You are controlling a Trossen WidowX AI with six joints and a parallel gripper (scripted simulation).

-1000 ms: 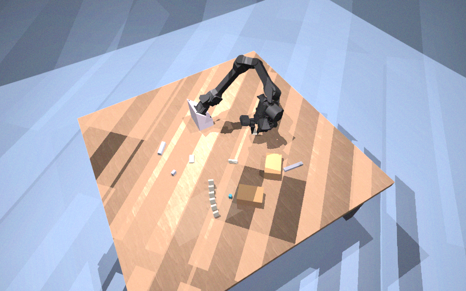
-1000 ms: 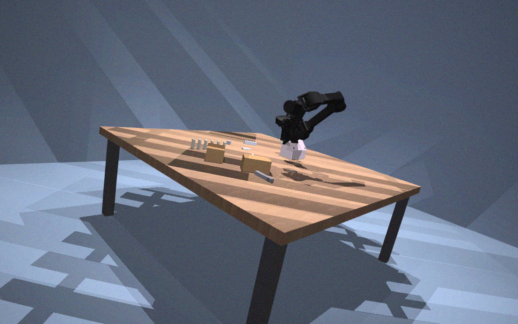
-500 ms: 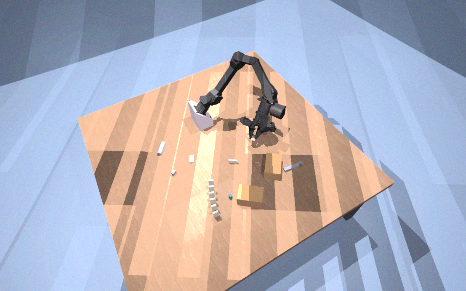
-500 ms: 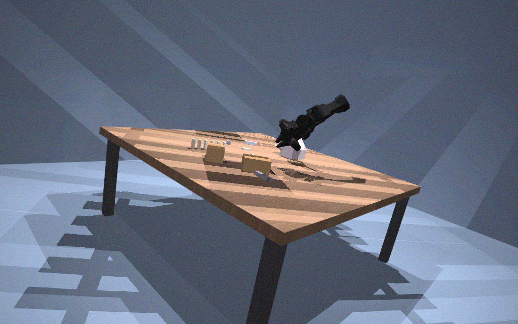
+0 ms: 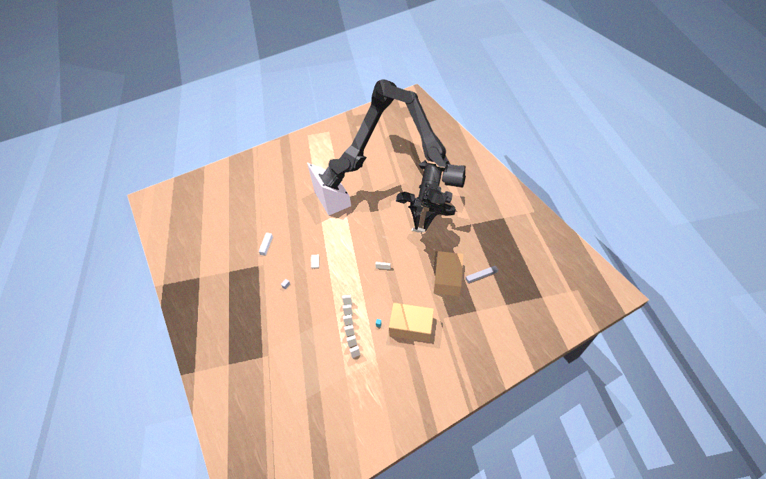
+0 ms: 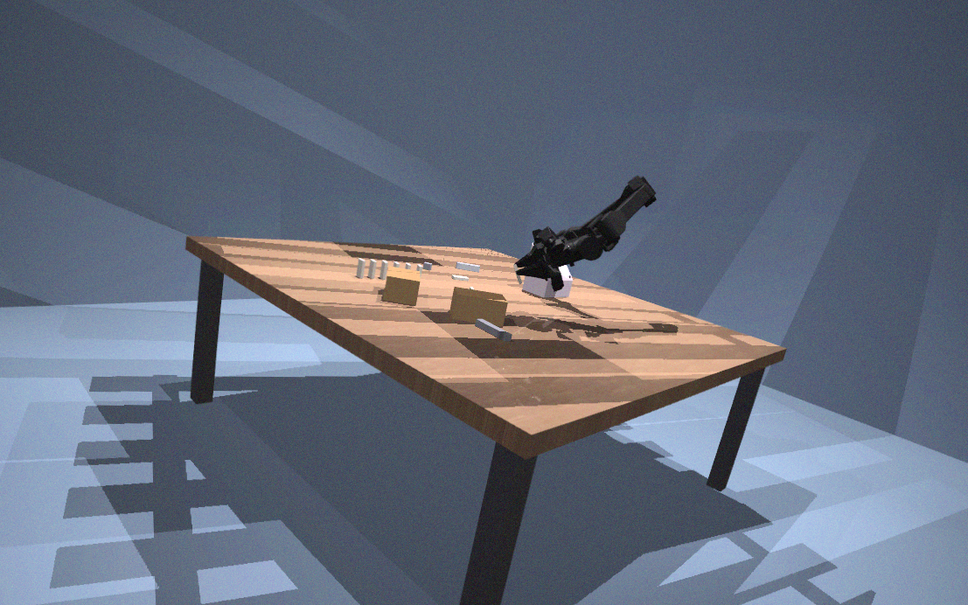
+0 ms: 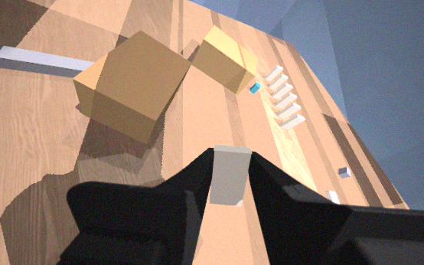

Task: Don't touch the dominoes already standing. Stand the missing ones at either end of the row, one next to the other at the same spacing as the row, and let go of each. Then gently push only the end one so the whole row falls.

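My gripper [image 5: 418, 228] [image 6: 519, 273] [image 7: 230, 155] is shut on a white domino [image 7: 229, 176], held in the air with its broad face toward the wrist camera. It is on the robot's side of the boxes, away from the row. Several white dominoes [image 5: 348, 320] [image 6: 359, 268] [image 7: 286, 100] stand upright in a straight, evenly spaced row. A loose white domino [image 5: 383, 265] lies between the row and the gripper in the top view. Another white piece [image 5: 314, 261] [image 6: 460, 277] lies flat left of it.
Two tan boxes [image 5: 411, 320] [image 5: 448, 273] [image 6: 401, 288] [image 6: 477, 306] stand right of the row in the top view. A grey bar [image 5: 480, 275] [image 7: 46, 60] lies beside one. A teal block [image 5: 378, 323] [image 7: 255, 88] sits near the row. A long white block [image 5: 265, 243] and small lavender block [image 5: 284, 284] lie left.
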